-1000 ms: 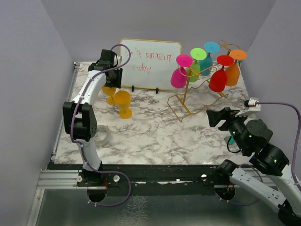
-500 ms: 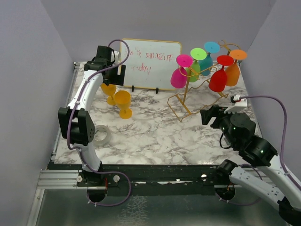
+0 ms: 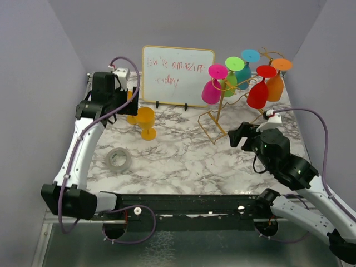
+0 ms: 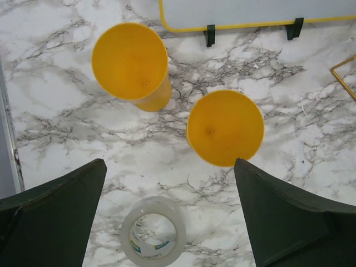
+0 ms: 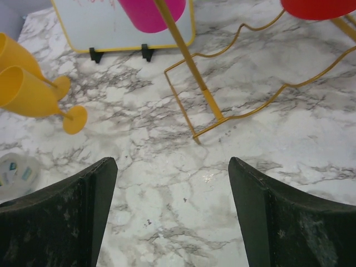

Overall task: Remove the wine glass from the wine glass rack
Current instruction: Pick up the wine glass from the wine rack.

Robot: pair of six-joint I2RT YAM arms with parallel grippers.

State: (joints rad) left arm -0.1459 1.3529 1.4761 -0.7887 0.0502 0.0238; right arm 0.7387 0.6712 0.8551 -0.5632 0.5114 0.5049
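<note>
Gold wire wine glass rack [image 3: 218,114] stands back right on the marble table [image 3: 183,161], just right of the whiteboard [image 3: 178,72].

Top view: five glasses hang on the rack, bowls down and feet up: pink glass [image 3: 211,92], green glass [image 3: 230,83], teal glass [image 3: 243,74], red glass [image 3: 257,95], orange glass [image 3: 274,88]. Two yellow glasses [image 3: 146,118] stand upright on the table left of the rack, in front of the board's left end. Left gripper [image 3: 131,101] hangs above them. Right gripper [image 3: 235,136] sits near the rack's base on its near side, clear of the wire. Tape roll [image 3: 118,159] lies flat, front left.

Left wrist: looks straight down into both yellow bowls (side by side, a gap between them). Fingers [image 4: 55,217] are spread wide and grasp nothing; the tape roll lies on the table between them.

Right wrist: fingers [image 5: 289,217] are released, wide gap, empty. The rack's slanted post and base corner are dead ahead. The pink and red bowls are cut off by the top edge. Yellow glasses and tape are at the left.
</note>
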